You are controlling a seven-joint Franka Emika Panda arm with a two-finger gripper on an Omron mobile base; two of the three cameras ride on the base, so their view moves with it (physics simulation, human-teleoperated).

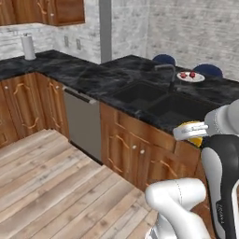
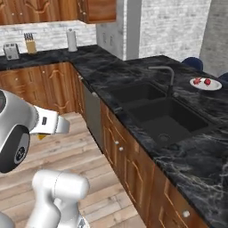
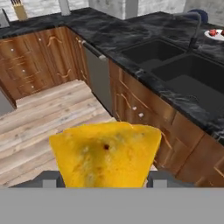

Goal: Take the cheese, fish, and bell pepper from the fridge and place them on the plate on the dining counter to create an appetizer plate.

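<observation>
We see the long black marble dining counter [image 1: 116, 79] with its double sink | round white flat plate [image 1: 191, 77] at the counter's far edge, two small red pieces on it | our gripper [image 3: 105, 183], fingers clamped on the yellow-orange cheese wedge [image 3: 105, 153]

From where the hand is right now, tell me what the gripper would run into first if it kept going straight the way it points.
Holding the cheese, the gripper points down and forward at the wood cabinet front below the sink. That front, or the floor before it, would likely come first; depth is unclear.
</observation>
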